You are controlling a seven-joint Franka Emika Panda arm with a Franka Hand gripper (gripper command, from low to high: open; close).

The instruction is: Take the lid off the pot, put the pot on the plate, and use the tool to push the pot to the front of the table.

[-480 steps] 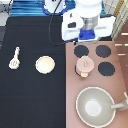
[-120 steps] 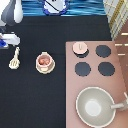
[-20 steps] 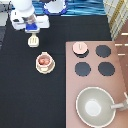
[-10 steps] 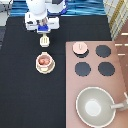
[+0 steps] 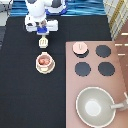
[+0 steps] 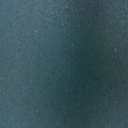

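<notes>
The pink-tan pot (image 5: pixel 44 60) with its reddish inside sits on the cream plate (image 5: pixel 45 69) on the black table (image 5: pixel 25 95), left of the stove. The pale-pink lid (image 5: pixel 79 48) lies on the stove's upper-left burner. My gripper (image 5: pixel 43 33) hangs near the exterior view's top, just behind the pot, shut on the cream tool (image 5: pixel 43 41), whose slotted head points down toward the pot with a small gap between them. The wrist view shows only dark table surface.
The brownish-pink stove block (image 5: pixel 120 65) fills the right side, with black burners (image 5: pixel 103 51) and a large grey sink (image 5: pixel 93 106) at its lower end. A blue patterned edge runs along the table's top.
My gripper has carried the tool rightward from the upper left, and it now hangs right behind the pot on the plate. The pot has moved from the stove onto the plate, and the lid is now on the upper-left burner; the plate has not moved.
</notes>
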